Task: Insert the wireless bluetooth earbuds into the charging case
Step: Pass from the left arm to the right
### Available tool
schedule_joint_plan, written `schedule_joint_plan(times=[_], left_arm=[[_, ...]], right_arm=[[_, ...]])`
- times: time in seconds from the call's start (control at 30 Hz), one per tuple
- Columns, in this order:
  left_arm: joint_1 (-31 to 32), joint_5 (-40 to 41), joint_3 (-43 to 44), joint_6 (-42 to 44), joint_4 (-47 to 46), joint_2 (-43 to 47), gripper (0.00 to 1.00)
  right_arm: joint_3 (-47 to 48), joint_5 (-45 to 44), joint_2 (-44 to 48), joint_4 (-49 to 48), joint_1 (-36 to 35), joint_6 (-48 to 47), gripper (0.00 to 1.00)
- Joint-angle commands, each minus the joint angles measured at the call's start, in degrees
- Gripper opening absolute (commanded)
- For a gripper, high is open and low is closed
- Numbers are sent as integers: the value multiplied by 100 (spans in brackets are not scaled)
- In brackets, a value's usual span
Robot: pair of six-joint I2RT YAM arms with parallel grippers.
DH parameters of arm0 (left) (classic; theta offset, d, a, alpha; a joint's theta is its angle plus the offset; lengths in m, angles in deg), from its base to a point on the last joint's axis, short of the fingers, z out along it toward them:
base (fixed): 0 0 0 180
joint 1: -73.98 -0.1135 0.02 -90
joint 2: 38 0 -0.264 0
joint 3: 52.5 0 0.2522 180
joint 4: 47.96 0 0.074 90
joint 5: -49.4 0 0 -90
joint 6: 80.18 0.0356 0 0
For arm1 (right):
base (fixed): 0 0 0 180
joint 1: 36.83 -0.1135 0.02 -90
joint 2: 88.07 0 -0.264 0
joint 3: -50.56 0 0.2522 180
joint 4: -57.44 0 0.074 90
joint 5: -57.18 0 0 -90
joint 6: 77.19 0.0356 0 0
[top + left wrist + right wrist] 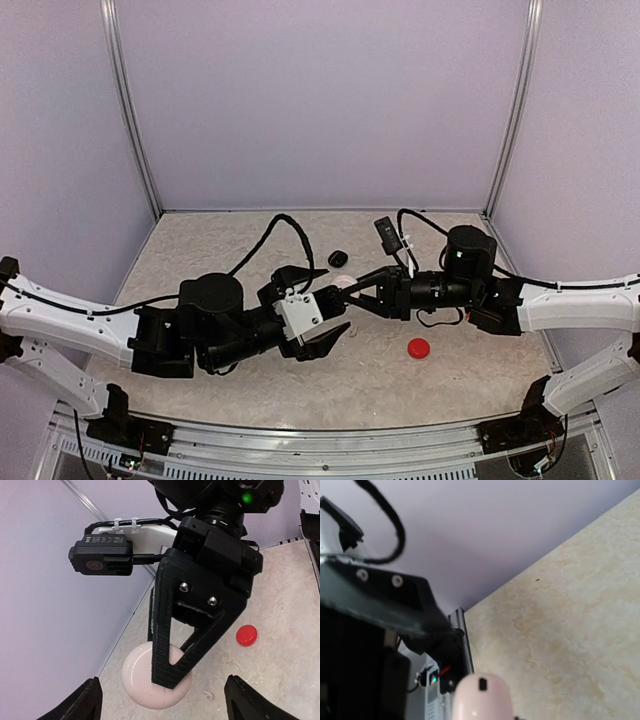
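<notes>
We see the rounded pink case [140, 676] mid-table, a red case [418, 348] lying nearby, a black case [337, 258] behind.

No legible text; tiny white print atop the black box-shaped wrist camera module [101, 556] is too blurred.

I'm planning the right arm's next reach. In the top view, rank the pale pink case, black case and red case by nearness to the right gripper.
1. pale pink case, held in the right gripper.
2. black case, just beyond, toward the back wall.
3. red case, on the near right side.
</notes>
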Motion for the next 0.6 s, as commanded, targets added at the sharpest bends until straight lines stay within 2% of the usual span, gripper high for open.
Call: schedule_joint_plan(times=[0.0, 0.17, 0.3, 0.47, 0.57], left_arm=[[-50, -1054, -117, 21, 1071, 671, 88], [-94, -1729, -9, 244, 1982, 1018, 90], [-94, -1995, 189, 264, 2357, 1060, 93], [-80, -2095, 486, 335, 2910, 817, 94], [-67, -2129, 489, 418, 2936, 778, 94]], right_arm=[[472, 423, 230, 1225, 169, -703, 12], [981, 1296, 6, 2445, 237, -1234, 10], [1177, 2055, -260, 2819, 224, -1318, 9], [1399, 2399, -490, 3237, 48, -1542, 9], [1580, 2508, -661, 3547, -90, -1737, 8]])
